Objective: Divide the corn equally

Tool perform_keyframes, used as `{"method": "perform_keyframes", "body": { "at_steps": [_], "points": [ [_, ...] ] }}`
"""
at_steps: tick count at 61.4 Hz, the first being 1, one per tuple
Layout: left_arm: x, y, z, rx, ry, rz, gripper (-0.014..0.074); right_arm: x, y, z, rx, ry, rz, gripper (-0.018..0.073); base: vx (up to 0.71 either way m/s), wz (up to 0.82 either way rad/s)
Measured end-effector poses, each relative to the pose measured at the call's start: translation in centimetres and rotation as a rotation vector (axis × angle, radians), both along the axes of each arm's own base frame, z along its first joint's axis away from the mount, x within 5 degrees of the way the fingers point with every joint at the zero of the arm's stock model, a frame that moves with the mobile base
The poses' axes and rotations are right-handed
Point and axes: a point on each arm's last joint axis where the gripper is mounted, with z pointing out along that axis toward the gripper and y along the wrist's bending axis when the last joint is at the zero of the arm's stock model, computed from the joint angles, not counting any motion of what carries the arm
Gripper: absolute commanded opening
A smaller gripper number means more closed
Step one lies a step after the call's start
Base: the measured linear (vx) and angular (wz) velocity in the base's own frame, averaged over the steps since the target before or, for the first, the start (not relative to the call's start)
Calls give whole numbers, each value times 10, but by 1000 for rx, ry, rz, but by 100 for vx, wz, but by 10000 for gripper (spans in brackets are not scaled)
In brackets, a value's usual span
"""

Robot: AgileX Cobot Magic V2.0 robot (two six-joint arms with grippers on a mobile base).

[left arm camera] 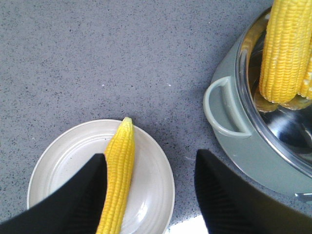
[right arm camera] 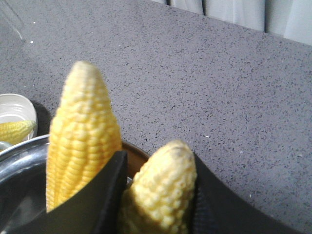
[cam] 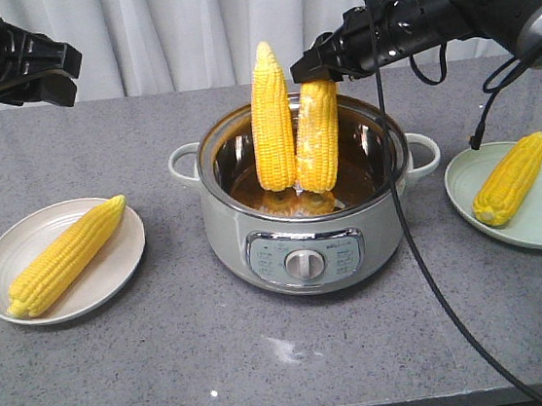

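The pale cob [cam: 318,144] stands straight up in the pot [cam: 220,228], tip up, its long way running up and down. The right gripper [cam: 317,66] is squeezed tight around its top. A second cob [cam: 271,115] stands just left of that gripper, tip up too. The step looks like lifting the pale cob out. Next it needs a straight pull up, past the rim. The left gripper [left arm camera: 148,158] has its fingers spread wide and holds nothing.
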Motion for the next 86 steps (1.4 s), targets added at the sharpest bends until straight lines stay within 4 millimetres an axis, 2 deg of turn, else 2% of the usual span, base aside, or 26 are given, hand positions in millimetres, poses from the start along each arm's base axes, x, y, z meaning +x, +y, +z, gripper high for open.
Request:
{"method": "perform_keyframes", "body": {
  "at_steps": [25, 36, 54, 59, 65, 70, 77, 79, 86],
  "points": [
    [0, 0, 0, 0, 0, 0, 396, -14, -4, 42, -8, -128, -18, -9, 0, 0],
    [0, 0, 0, 0, 0, 0, 396, -15, -4, 45, -11, -142, -25, -8, 0, 0],
    [0, 0, 0, 0, 1, 0, 396, -20, -8, 67, -27, -250, -51, -6, 0, 0],
    [0, 0, 0, 0, 1, 0, 396, -26, -10, 78, -26, -277, -57, -6, 0, 0],
    [0, 0, 0, 0, 0, 0, 396, -39, -13, 103, -21, -337, -70, -6, 0, 0],
    [0, -2, 1, -18, -3, -5, 396, -59, -18, 133, -14, -405, -80, -5, 0, 0],
    [1, -6, 2, -74, -16, -21, 396, -98, -25, 180, -26, -519, -88, -5, 0, 0],
    [1, -8, 3, -96, -21, -26, 396, -106, -27, 187, -35, -535, -86, -5, 0, 0],
    [3, -15, 8, -184, -63, -41, 396, -151, -31, 224, -74, -628, -72, -5, 0, 0]
  ]
}}
